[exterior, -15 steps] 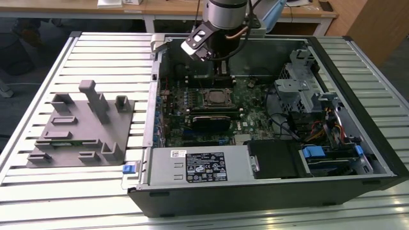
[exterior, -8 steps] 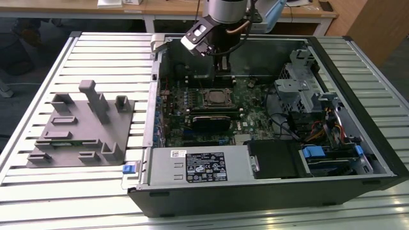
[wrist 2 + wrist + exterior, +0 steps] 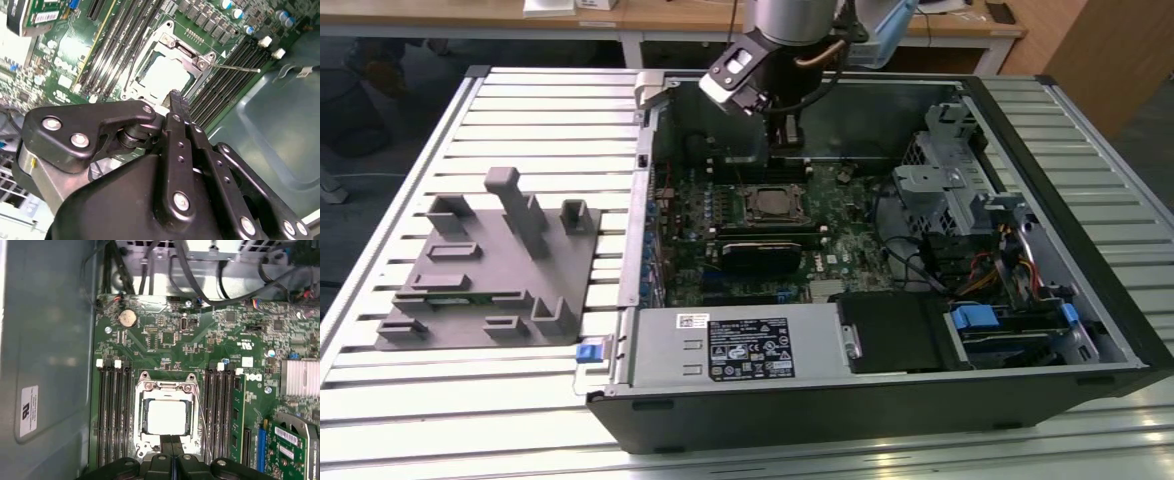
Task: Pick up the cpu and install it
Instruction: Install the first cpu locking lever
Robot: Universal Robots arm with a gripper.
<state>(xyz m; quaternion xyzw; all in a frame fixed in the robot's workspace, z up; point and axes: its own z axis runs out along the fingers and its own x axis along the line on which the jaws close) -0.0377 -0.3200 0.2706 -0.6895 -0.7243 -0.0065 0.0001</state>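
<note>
**cpu lies in the socket, closed pincer tip at its edge**

the cpu [image 3: 167, 415] lies flat inside the socket frame [image 3: 141, 390] on the motherboard [image 3: 165, 335], with its pale metal top showing through the frame's opening and memory slots [image 3: 112, 410] on either side. it is square, so it has no long axis to speak of, and its edges run in line with the slots. a thin wire lever [image 3: 200, 412] lies along one side of the socket; whether it is latched i cannot tell

the gripper [image 3: 172, 440] has its two fingers pressed together with nothing pinched between them. in both wrist views the joined tip stands just beside the frame's edge, not over the chip's centre, so the cpu lies directly ahead of the fingers across that edge. whether the tip touches the frame is not clear; it looks a little above it

in the exterior view the arm comes down from the far side into the open computer case [image 3: 1067, 330]. the gripper [image 3: 781, 145] points straight down at the board, just beyond the socket towards the case's far wall. the grey fixture [image 3: 494, 270] sits well apart on the slatted table [image 3: 454, 430], on the exterior view's left
</note>
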